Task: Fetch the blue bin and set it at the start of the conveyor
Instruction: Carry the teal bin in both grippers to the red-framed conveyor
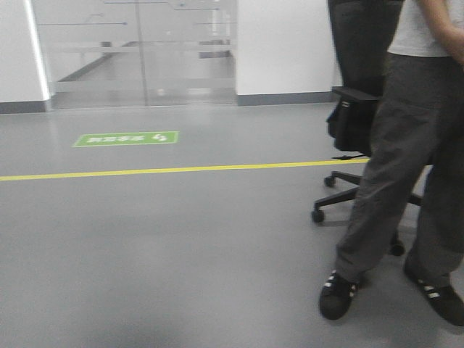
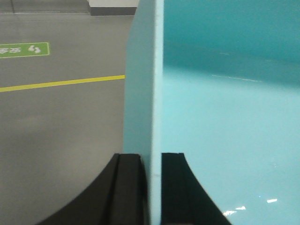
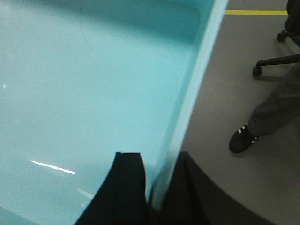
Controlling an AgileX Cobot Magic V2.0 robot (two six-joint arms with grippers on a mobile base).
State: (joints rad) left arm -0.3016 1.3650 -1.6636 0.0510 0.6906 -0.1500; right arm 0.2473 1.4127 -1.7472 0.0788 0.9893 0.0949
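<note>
The blue bin (image 2: 225, 117) fills the right of the left wrist view, held above the grey floor. My left gripper (image 2: 151, 157) is shut on the bin's left wall, one black finger outside and one inside. In the right wrist view the blue bin (image 3: 89, 89) fills the left side, and my right gripper (image 3: 158, 157) is shut on its right wall in the same way. The bin's inside looks empty. The exterior view shows neither the bin nor any gripper. The conveyor start is out of view.
A person (image 1: 413, 159) in grey trousers and black shoes stands at the right, close to a black wheeled office chair (image 1: 359, 123). A yellow floor line (image 1: 174, 170) and a green floor sign (image 1: 127, 138) lie ahead. Glass doors (image 1: 138, 51) stand at the back.
</note>
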